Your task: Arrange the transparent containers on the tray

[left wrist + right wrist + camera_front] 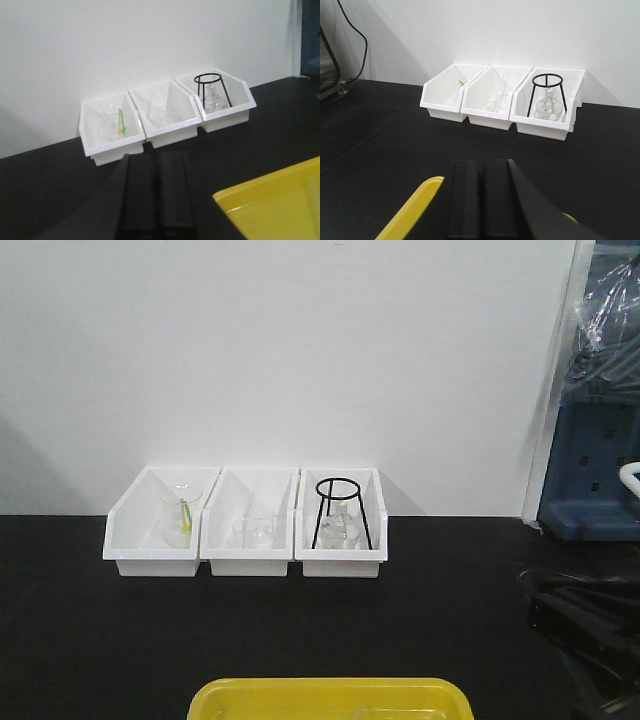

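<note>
Both claws, left gripper [156, 192] and right gripper [481, 197], are pressed together empty, well above the table.

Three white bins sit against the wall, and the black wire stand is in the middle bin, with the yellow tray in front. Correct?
Not quite. The wire stand is in the right-hand bin, not the middle bin; the front-facing view shows this. The rest holds: three white bins against the wall, with the yellow tray in front.
</note>
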